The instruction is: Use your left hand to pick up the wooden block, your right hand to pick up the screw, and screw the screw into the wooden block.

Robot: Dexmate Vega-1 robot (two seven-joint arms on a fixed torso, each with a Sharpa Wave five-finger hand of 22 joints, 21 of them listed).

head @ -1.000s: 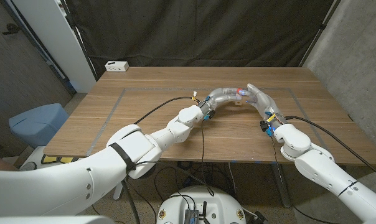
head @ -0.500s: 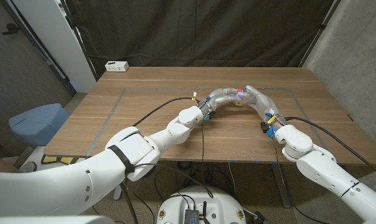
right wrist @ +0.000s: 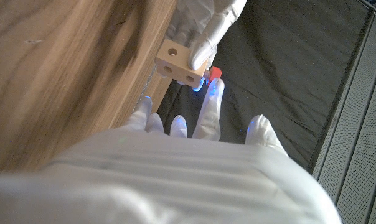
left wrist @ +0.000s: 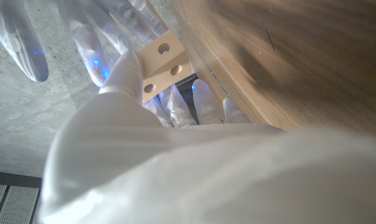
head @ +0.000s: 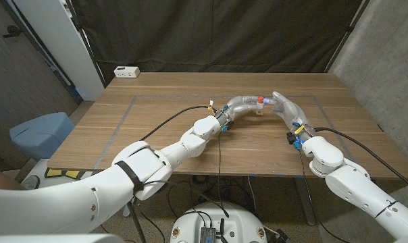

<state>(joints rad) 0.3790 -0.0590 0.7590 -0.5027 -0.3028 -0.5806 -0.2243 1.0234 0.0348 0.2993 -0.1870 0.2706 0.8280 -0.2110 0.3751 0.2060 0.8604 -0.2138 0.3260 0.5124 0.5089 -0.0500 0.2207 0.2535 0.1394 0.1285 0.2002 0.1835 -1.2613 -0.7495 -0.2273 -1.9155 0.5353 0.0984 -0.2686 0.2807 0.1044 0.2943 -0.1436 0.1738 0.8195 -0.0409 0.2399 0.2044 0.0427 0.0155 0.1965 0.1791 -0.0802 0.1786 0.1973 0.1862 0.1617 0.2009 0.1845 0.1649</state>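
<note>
My left hand (head: 239, 104) holds the small wooden block (head: 259, 111) just above the table's far middle. The block (left wrist: 163, 58) is pale, with round holes in its faces, and my left fingers (left wrist: 122, 71) wrap its side. A red-headed screw (head: 261, 100) sits at the block's top. In the right wrist view the screw's red head (right wrist: 215, 73) shows beside the block (right wrist: 178, 66), and one fingertip (right wrist: 211, 93) of my right hand reaches up to it. My right hand (head: 285, 108) stands just right of the block with its fingers spread and holds nothing.
The wooden table (head: 157, 128) carries taped lines around the working area. A white power strip (head: 126, 71) lies at the far left corner. A black curtain hangs behind the table. Cables run from both wrists over the front edge.
My right hand has drawn back slightly to the right, away from the block. The red screw stays at the block. My left hand keeps its hold in place.
</note>
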